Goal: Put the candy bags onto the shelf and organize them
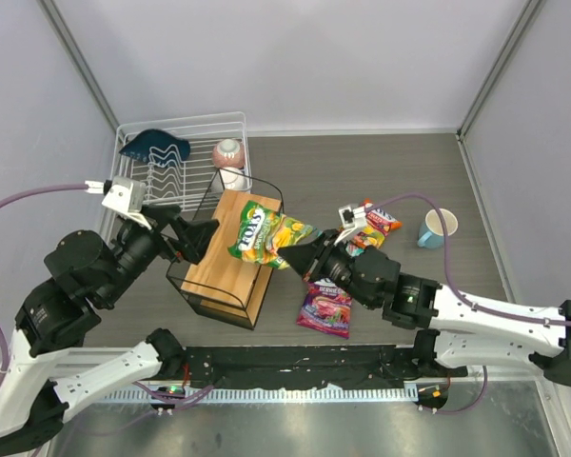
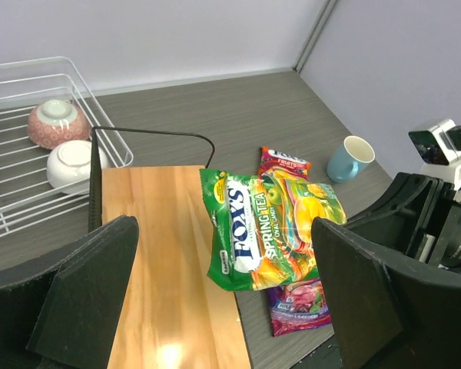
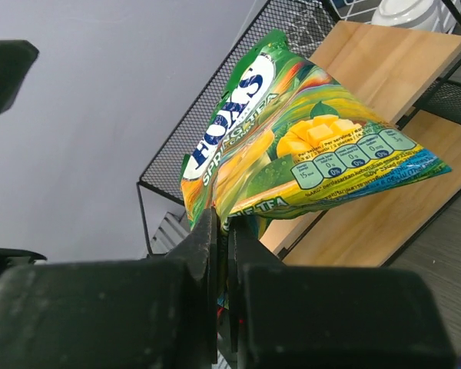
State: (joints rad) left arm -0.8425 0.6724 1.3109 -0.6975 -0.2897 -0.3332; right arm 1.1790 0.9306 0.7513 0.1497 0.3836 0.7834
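- Four glossy, crinkled plastic candy bags are showing: a yellow-green bag (image 1: pixel 265 235), a purple bag (image 1: pixel 325 309), an orange-red bag (image 1: pixel 373 221) and a mostly hidden teal bag.
- The right fingers (image 3: pixel 196 257), black and blocky, are pressing together on one puckered corner of the yellow-green bag and pinching it.
- That bag is hanging tilted over the right edge of the shelf's top board. Its printed front is facing upward, and its front strip of small labels is facing the right wrist camera. Whether it is touching the board is not clear.
- The shelf (image 1: pixel 224 262) is standing on the grey, wood-grained surface (image 1: pixel 381 167). Its thin black wire frame, with fine mesh end panels, is carrying two smooth, light brown wooden boards.
- The left fingers (image 2: pixel 77 300), broad matte black slabs, are hovering spread wide apart at the left side of the top board and are gripping nothing.
- The purple bag is lying flat on the surface just beside the shelf's near right corner, partly under the right arm.
- The orange-red bag is lying farther back, beside the right wrist and near a light blue mug (image 1: pixel 436 228).
- Behind the shelf, a white wire dish rack (image 1: pixel 186 129) is holding a round pink bowl (image 1: pixel 227 152) and a round white bowl (image 1: pixel 233 177), both turned bottom up.
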